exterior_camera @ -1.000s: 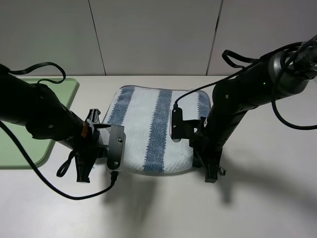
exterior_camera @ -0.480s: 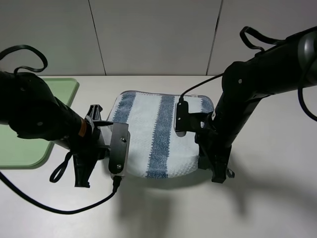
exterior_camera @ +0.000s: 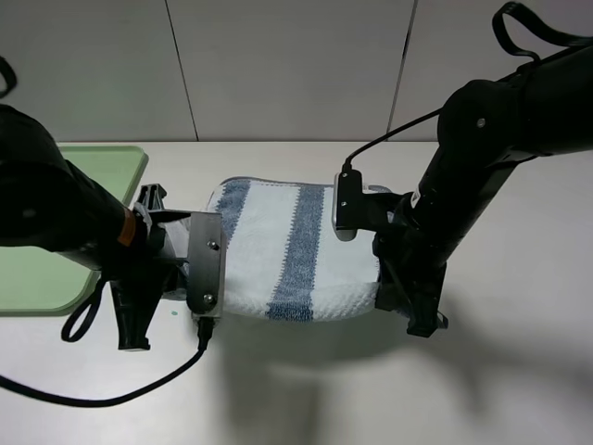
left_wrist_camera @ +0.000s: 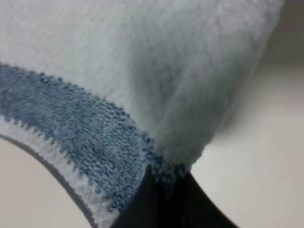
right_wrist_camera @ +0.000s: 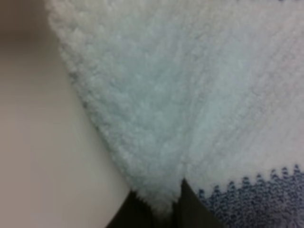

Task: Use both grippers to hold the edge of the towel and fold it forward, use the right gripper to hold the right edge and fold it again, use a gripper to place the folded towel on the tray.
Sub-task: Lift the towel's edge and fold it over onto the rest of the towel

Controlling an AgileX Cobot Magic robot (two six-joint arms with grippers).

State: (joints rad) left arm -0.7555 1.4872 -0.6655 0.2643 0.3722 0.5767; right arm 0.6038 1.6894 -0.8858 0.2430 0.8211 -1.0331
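The white towel point(exterior_camera: 278, 250) with blue stripes lies in the middle of the table, its near edge lifted off the surface. My left gripper point(exterior_camera: 199, 301) is shut on the near left corner of the towel point(left_wrist_camera: 142, 95); the left wrist view shows blue stripe and white pile pinched between the dark fingertips point(left_wrist_camera: 166, 199). My right gripper point(exterior_camera: 389, 292) is shut on the near right corner; the right wrist view fills with white towel point(right_wrist_camera: 156, 104) clamped at the fingertips point(right_wrist_camera: 161, 209). The green tray point(exterior_camera: 65, 232) sits at the far left, partly hidden by my left arm.
The table point(exterior_camera: 519, 371) is off-white, with a panelled wall point(exterior_camera: 287, 65) behind it. Cables hang from both arms, one looping over the table in front of my left arm point(exterior_camera: 93, 394).
Both grippers have risen and moved back with the towel's near edge, lifting it off the table. The towel's visible area has shortened.
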